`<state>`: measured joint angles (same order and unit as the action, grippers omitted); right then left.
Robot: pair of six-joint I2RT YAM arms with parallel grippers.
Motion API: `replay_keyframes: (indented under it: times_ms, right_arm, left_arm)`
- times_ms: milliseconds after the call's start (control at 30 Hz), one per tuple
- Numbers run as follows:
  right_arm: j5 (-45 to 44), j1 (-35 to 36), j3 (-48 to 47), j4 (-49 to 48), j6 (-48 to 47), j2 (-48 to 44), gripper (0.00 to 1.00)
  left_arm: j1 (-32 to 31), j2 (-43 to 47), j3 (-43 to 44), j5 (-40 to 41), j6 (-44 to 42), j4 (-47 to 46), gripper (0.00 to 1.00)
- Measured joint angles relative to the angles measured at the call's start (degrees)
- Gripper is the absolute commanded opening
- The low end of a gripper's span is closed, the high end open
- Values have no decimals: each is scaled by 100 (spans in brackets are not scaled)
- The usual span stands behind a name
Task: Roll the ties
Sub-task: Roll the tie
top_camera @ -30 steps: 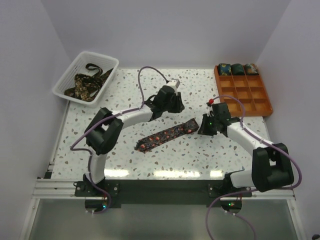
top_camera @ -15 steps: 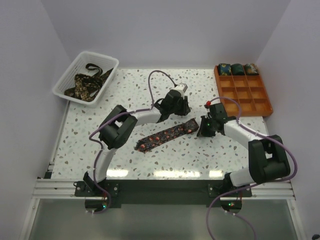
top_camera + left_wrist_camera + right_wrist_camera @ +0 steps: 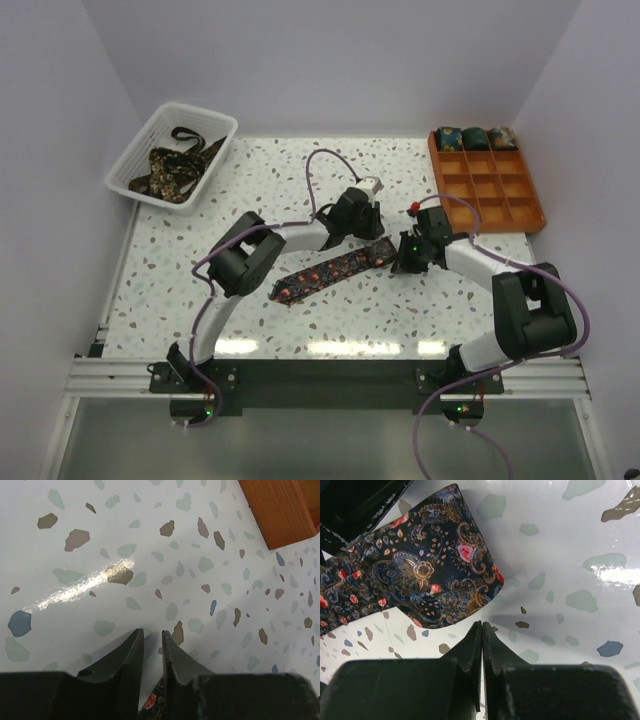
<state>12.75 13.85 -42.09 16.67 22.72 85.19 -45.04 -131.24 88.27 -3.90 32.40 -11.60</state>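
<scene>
At the right pincer (image 3: pixel 481 625), your fingers are pressed together with nothing between them, their tips just short of the broad end of the tie (image 3: pixel 420 575). Your left pincer (image 3: pixel 151 632) stands with its fingers a narrow gap apart. Bare worktop (image 3: pixel 150 545) shows through that gap at the tips, and a scrap of printed fabric shows low down in it.

The tie lies flat and slantwise at mid-worktop, broad end between the two pincers, narrow end toward the near left. Rolled ties (image 3: pixel 474 138) fill the far row of the orange tray (image 3: pixel 487 187). Loose ties (image 3: pixel 175 165) lie heaped in the white basket (image 3: pixel 135 165).

Judgement on handling: expect light, limp cloth that holds no shape and slides on this glossy surface. Take it at the edge of the broad end and pin the length down with the other pincer while you turn it over.

Not established: whether the left fingers touch or nip the fabric. The arm covers those fingers in the overhead view. A dark arm part cuts off the tie in the right wrist view.
</scene>
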Motion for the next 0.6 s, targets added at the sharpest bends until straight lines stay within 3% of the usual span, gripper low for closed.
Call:
replay_keyframes:
  times_ms: [600]
  right_arm:
    - [44,15,205,-973,483,278,0]
  left_arm:
    - [-13,-33,0,-129,4,-13,22]
